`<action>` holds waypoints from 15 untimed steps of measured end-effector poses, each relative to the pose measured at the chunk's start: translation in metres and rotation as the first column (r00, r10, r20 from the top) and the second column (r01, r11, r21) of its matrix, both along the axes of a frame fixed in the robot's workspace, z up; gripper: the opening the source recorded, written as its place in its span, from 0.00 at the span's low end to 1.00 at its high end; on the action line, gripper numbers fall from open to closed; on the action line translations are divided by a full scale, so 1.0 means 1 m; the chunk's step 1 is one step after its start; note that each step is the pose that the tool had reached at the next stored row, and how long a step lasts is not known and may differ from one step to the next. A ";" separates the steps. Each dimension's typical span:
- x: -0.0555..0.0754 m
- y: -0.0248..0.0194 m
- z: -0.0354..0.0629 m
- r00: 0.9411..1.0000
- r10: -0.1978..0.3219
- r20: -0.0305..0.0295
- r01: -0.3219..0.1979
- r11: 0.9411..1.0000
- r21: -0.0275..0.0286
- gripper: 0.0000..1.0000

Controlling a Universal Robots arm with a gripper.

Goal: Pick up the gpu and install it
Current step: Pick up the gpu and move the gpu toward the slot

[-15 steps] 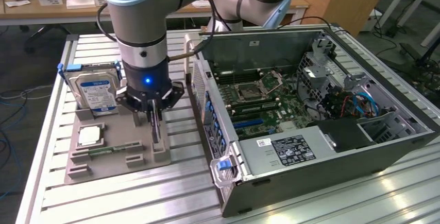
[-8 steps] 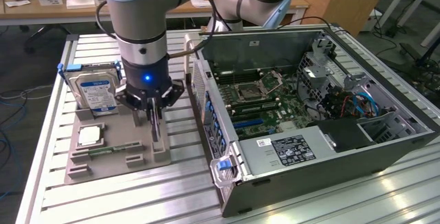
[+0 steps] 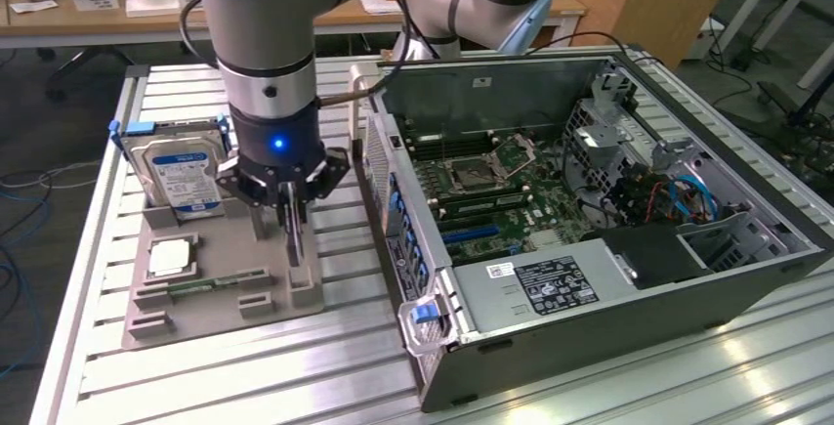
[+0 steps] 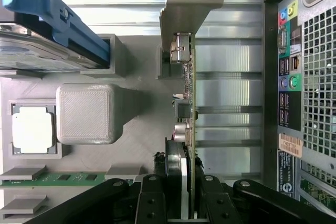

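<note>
Black jointed fingers (image 4: pixel 152 203) of the gripper (image 4: pixel 181 184) come closest to the wrist camera, one on each flat face of the gpu (image 4: pixel 190 103), a thin dark expansion card with a green board edge and a bent silver bracket at its far end. No gap is visible between the pads and the card, so I judge the jaws closed on it, gripping it across its thin dimension.

The card stands on its long edge in the grey printed holder tray (image 4: pixel 139 145), along the tray edge that faces the black computer case (image 4: pixel 315 77). Its long axis runs parallel to the rear panel of the case, and the fingers hold it near the end away from the bracket, directly from above.

In the exterior view the gripper (image 3: pixel 289 218) hangs straight down over the gpu (image 3: pixel 296 244), whose lower edge seems to sit in the slot of the holder tray (image 3: pixel 229 239), so it is probably not lifted yet. This view adds the open side of the computer case (image 3: pixel 651 308) with its green motherboard, just beside the tray on the slatted aluminium table (image 3: pixel 78 337). At the tray's far edge stands a silver hard drive with a blue-white label (image 3: pixel 183 176).
</note>
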State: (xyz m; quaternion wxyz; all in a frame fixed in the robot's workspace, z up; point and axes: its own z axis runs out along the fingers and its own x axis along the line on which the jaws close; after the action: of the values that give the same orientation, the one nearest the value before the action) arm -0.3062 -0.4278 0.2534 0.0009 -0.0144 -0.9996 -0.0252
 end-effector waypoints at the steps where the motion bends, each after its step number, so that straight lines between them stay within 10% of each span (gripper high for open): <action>1: 0.000 0.0000 0.0008 1.000 0.000 0.000 0.000 1.000 0.000 0.28; 15: 0.000 0.0000 0.0157 1.000 0.000 0.000 0.000 1.000 0.000 0.28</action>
State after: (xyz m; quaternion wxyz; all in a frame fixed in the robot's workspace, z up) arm -0.3062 -0.4278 0.2691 0.0009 -0.0144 -0.9996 -0.0252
